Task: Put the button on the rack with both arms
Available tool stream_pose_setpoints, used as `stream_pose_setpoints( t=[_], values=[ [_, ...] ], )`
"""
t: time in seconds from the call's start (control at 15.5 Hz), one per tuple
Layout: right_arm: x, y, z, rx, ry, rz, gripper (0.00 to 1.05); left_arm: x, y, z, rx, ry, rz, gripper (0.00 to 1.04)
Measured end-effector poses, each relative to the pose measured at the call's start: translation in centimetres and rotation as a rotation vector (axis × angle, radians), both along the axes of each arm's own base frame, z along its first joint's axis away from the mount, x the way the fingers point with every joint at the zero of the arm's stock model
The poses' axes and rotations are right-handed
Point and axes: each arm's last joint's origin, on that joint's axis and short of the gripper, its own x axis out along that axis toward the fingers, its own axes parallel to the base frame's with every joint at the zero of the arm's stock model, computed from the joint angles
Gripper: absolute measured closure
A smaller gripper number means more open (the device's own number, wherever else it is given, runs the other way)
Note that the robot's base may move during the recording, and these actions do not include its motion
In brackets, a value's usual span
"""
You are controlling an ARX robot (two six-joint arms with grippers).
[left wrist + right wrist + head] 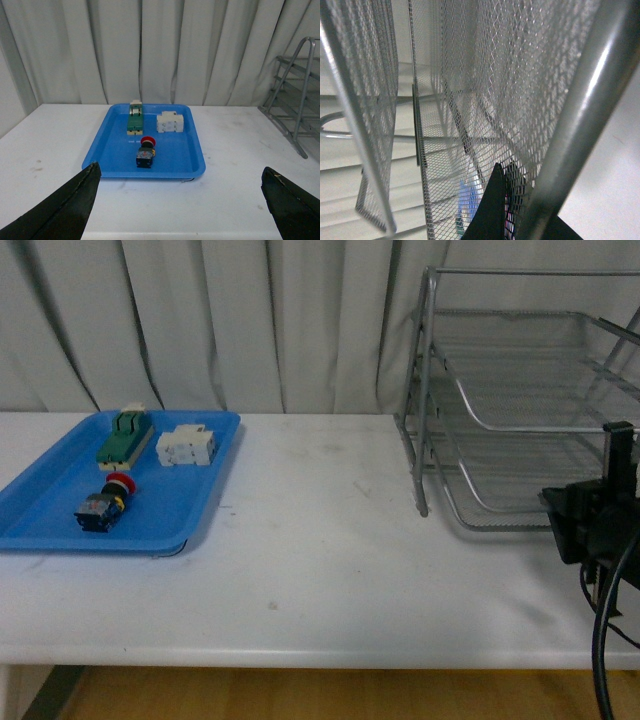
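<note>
Left end effector [180, 170] spread, button [146, 152] ahead

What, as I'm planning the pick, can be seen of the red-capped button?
The button is small: a red mushroom cap on a dark body with blue and yellow parts, seemingly plastic. It lies on its side in the near half of the blue tray, cap toward the curtain, apart from the green-topped block and white block. Only the tray touches it.

The black left gripper [180, 170] is held spread wide; the black cabled right arm [595, 520] is seen low, grip undetermined.
</note>
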Motion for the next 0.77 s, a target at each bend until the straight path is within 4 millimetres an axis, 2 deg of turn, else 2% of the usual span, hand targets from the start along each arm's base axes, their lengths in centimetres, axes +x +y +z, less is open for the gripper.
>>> stream_pose_setpoints(
  t=[0.13, 0.45, 0.71, 0.77],
  values=[
    [-4.0, -0.1, 0.0, 0.030, 0.008, 0.007, 1.02, 0.0, 0.0, 0.0, 0.000, 0.000, 0.000, 0.07],
    [-7.1, 0.0, -0.3, 0.032, 0.064, 0.016, 1.02, 0.0, 0.0, 0.0, 0.000, 0.000, 0.000, 0.07],
    [-8.8, 0.2, -0.3, 0.021, 0.092, 0.015, 1.02, 0.0, 0.0, 0.0, 0.000, 0.000, 0.000, 0.07],
    [-9.5, 0.6, 0.0, -0.078, 0.101, 0.049, 0.84, 0.0, 0.0, 0.0, 0.000, 0.000, 0.000, 0.07]
  ],
)
